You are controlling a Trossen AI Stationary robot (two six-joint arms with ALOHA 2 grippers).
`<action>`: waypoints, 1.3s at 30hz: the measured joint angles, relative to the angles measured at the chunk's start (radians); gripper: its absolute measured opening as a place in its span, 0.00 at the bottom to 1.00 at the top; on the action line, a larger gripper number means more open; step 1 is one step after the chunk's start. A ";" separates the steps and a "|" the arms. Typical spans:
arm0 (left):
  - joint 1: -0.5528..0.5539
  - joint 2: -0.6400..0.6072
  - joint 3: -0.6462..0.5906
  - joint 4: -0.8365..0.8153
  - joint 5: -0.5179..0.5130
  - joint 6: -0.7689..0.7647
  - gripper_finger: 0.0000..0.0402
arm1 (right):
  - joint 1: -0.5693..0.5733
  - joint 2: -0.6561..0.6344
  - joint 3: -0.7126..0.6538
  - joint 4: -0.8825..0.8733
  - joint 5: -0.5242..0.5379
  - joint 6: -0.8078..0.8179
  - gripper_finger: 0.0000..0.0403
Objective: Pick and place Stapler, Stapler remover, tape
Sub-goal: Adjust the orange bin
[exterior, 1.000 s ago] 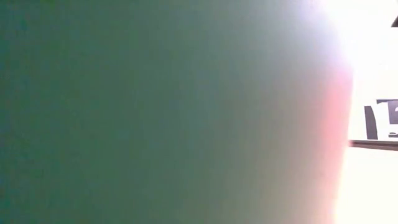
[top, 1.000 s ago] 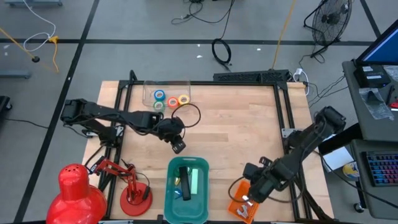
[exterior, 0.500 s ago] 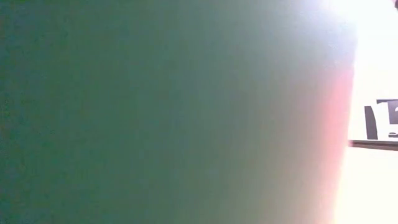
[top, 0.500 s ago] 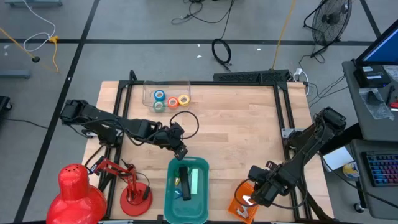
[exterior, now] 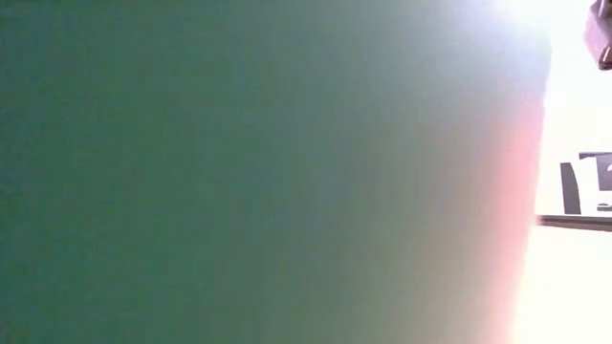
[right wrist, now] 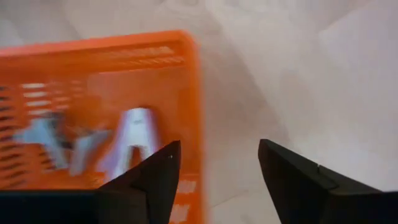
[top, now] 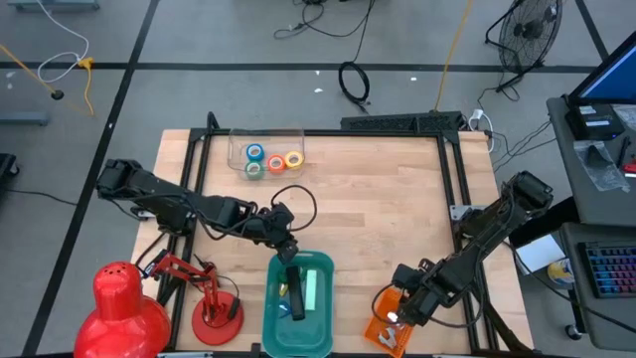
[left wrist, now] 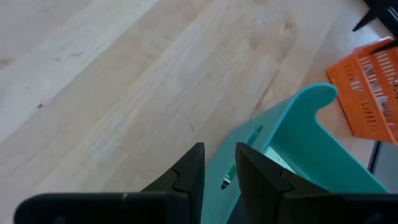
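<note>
A: Since the right gripper hangs with jaws spread just past the rim of the orange basket at five o'clock, what worries you?

B: A finger could catch that rim and tip the basket; pale metal pieces lie inside, maybe the remover, though I can't tell.

A: And the left gripper?

B: Its fingers stand slightly apart with nothing between them that I can see, over the far edge of the teal bin at six o'clock. Dropping lower, it may knock the wall.

A: The tape?

B: Four rolls sit in the clear tray at eleven o'clock, untouched. Crowded together, one may drag its neighbour.
</note>
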 joint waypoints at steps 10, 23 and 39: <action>0.004 0.000 0.000 -0.003 -0.003 0.019 0.23 | -0.010 0.001 -0.016 -0.015 0.039 -0.096 0.35; 0.010 0.000 0.000 -0.006 0.005 0.030 0.23 | -0.098 0.001 -0.036 0.051 -0.023 -0.328 0.02; 0.009 0.000 0.000 -0.020 0.028 0.010 0.23 | -0.210 0.001 -0.021 0.093 -0.169 -0.731 0.01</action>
